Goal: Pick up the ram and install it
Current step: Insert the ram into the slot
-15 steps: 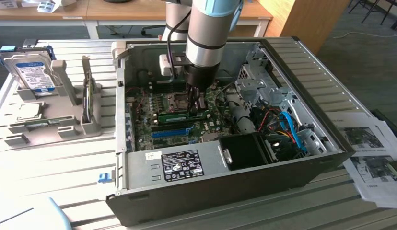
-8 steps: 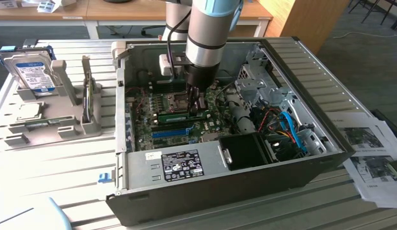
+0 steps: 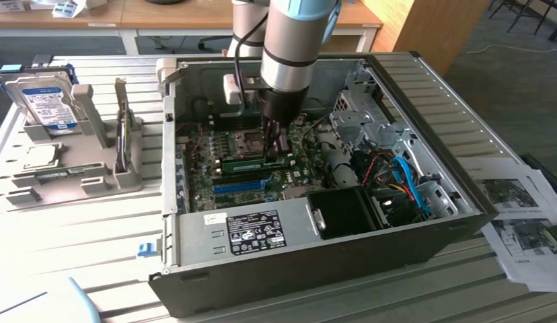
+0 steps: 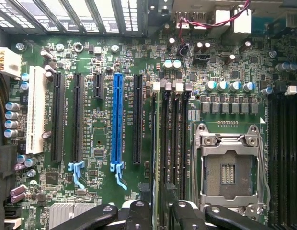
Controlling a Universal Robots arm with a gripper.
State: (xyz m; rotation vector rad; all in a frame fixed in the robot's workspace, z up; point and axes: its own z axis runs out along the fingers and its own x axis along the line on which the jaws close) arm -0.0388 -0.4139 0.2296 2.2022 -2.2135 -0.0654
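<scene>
One ram (image 3: 247, 162), seemingly slotted, between the parted pincer (image 3: 276, 152) tips.

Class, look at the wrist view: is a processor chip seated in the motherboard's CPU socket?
No: the CPU socket sits empty, with its bare contact field showing inside the metal frame.

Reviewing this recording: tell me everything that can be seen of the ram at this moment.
The ram is a long, thin green stick that looks like bare circuit board. It stands level on its long edge, low at the memory slots beside the processor socket, inside the open case. The gripper comes down on it from above, near its end toward the exterior view's right. Whether it is seated in a slot cannot be told.
</scene>
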